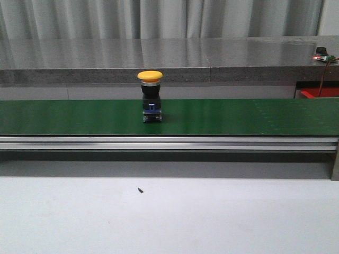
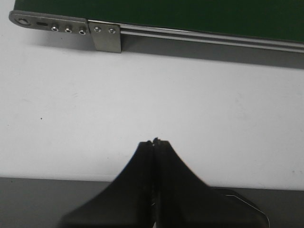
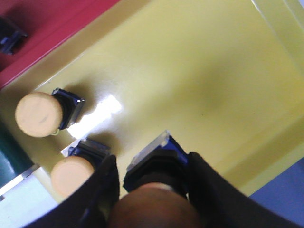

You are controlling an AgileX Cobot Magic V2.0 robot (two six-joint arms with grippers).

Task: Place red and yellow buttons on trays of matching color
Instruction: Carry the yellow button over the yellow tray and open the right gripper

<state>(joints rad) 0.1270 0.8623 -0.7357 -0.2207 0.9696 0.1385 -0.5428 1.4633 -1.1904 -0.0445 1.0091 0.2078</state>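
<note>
A yellow button (image 1: pixel 150 98) stands upright on the green belt (image 1: pixel 254 117). In the right wrist view my right gripper (image 3: pixel 152 164) hangs over the yellow tray (image 3: pixel 199 71) with another yellow button (image 3: pixel 156 190) between its fingers. A sliver of tray shows between one finger (image 3: pixel 108 183) and the button's dark body, so the jaws stand slightly apart. Two more yellow buttons (image 3: pixel 40 114) (image 3: pixel 71 175) stand in the same tray. The red tray (image 3: pixel 52 23) borders it. My left gripper (image 2: pixel 155 141) is shut and empty over the white table (image 2: pixel 142 95).
The belt's metal end bracket (image 2: pixel 105 37) and rail (image 2: pixel 204 38) lie ahead of the left gripper. A blue-based part (image 3: pixel 9 40) sits in the red tray. A red bin (image 1: pixel 318 93) shows at the belt's far right. A small dark speck (image 1: pixel 140 190) lies on the table.
</note>
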